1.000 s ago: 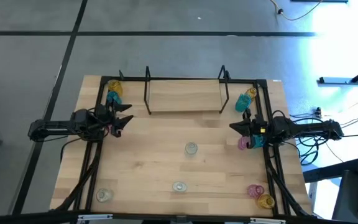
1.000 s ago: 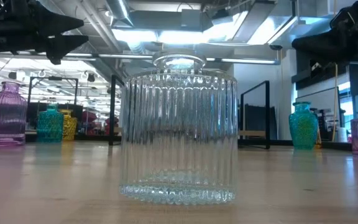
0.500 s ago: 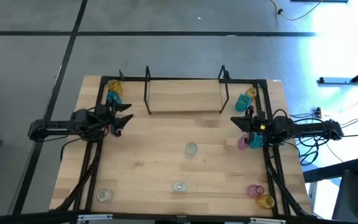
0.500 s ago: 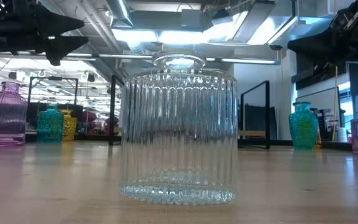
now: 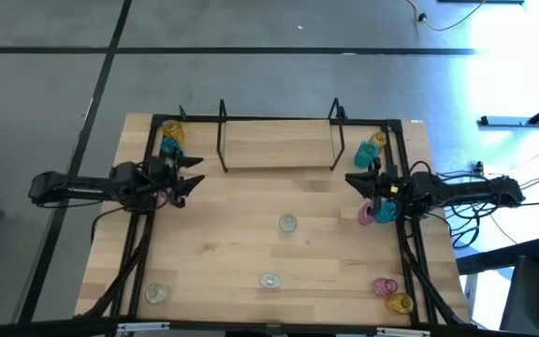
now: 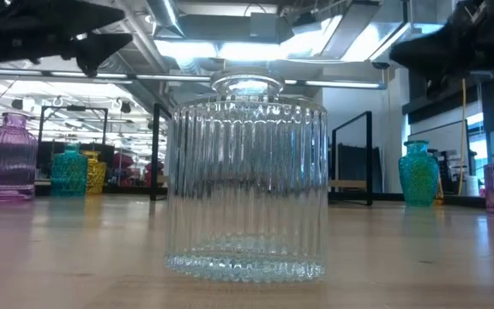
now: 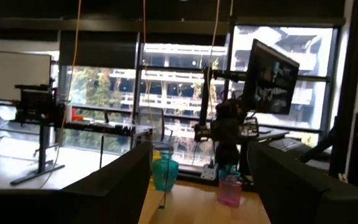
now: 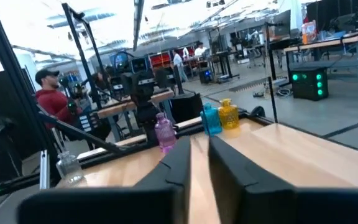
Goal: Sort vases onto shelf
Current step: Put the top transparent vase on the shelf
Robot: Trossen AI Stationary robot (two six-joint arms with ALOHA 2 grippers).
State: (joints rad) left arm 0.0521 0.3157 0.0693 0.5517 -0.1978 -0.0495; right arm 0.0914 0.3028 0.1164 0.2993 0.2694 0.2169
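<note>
The shelf [image 5: 279, 145] lies at the far edge of the table [image 5: 232, 243], its board bare between two black wire uprights. The vases stand on the tabletop: a yellow vase [image 5: 173, 133] and teal vase [image 5: 169, 148] at the far left corner, a yellow vase [image 5: 376, 141] and teal vase [image 5: 364, 156] at the far right, a pink vase [image 5: 367, 216] and another teal one beside my right arm, two clear vases [image 5: 288, 223] mid-table — one [image 6: 245, 176] fills the low view — a third clear one [image 5: 156, 294] near left, and a pink-and-yellow pair [image 5: 391, 294] near right. My left gripper [image 5: 195, 175] hangs above the table's left side, fingers spread, holding nothing. My right gripper [image 5: 352, 183] hovers at the right side, fingers [image 8: 179, 165] parted by only a narrow slot, nothing between them.
</note>
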